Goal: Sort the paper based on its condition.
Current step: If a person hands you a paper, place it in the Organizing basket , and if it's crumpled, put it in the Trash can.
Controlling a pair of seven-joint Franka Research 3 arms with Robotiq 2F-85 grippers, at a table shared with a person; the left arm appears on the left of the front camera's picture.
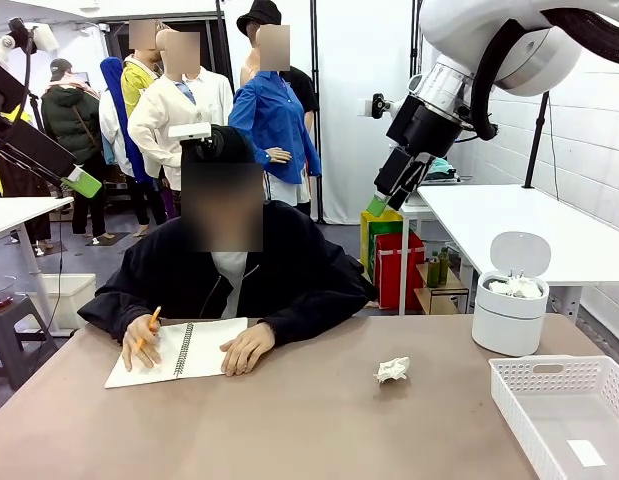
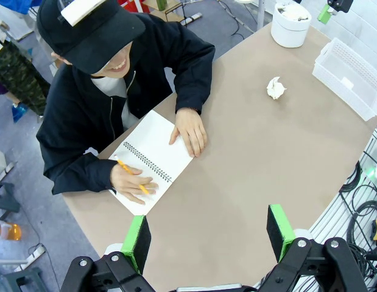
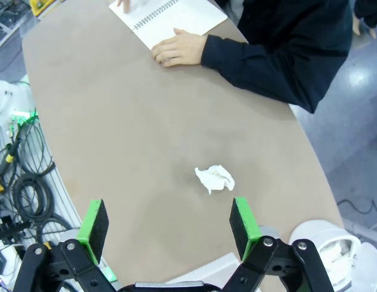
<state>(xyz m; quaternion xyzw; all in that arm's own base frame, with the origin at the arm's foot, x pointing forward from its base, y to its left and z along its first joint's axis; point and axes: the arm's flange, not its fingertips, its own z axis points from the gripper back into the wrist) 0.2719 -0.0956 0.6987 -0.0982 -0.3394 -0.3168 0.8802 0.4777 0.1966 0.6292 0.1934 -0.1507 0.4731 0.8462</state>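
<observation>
From my remote seat, the left gripper [image 2: 208,238] was up high over the table [image 1: 289,420] with its fingers spread wide, nothing between them. The person across from me had one hand [image 1: 141,340] holding an orange pencil [image 1: 149,326] on the open spiral notebook [image 1: 179,352] and the other hand [image 1: 247,348] flat on the page edge. One crumpled paper wad [image 1: 392,370] sat alone on the table, between the notebook and the white basket [image 1: 566,415]. More crumpled paper [image 1: 516,287] was in the open white bin [image 1: 510,318]. The right gripper [image 3: 169,228] hung above the wad, released and empty.
</observation>
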